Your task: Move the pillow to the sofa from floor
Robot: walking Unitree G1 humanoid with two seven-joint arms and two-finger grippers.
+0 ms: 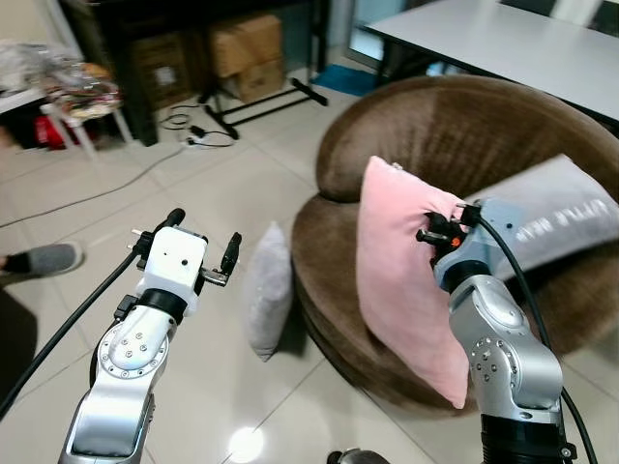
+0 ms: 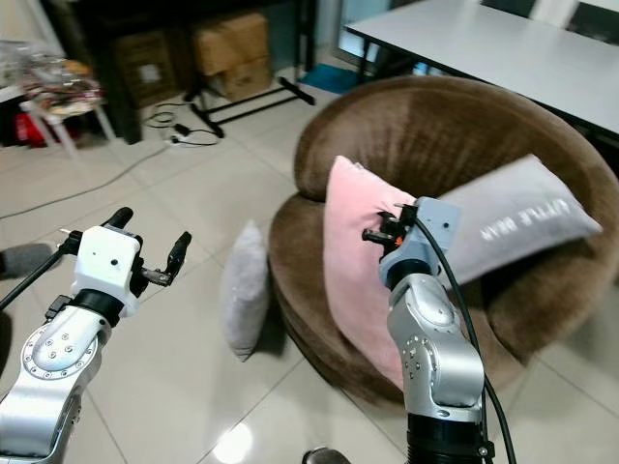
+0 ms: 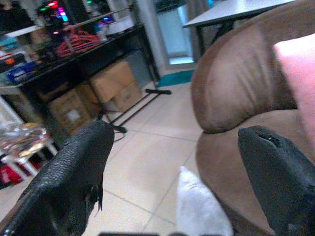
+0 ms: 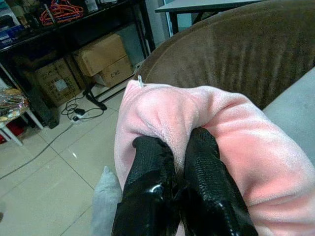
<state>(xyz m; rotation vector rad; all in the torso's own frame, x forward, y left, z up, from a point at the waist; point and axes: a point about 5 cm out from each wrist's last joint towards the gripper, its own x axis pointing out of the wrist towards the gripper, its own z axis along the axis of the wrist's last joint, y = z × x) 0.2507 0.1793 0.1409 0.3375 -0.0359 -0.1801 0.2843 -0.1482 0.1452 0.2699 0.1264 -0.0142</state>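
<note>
A pink pillow hangs upright over the front rim of the round brown sofa, pinched at its top edge by my right gripper, which is shut on it; the right wrist view has the two black fingers squeezing a fold of the pink pillow. A small grey pillow stands on edge on the tiled floor, leaning against the sofa's left side. My left gripper hovers open above the floor to the left of the grey pillow. A larger grey lettered cushion lies on the sofa seat.
Cardboard boxes sit under a dark shelf at the back, with cables on the tiles. A white table stands behind the sofa. A person's grey shoe rests at the left edge. A small white table with clutter is far left.
</note>
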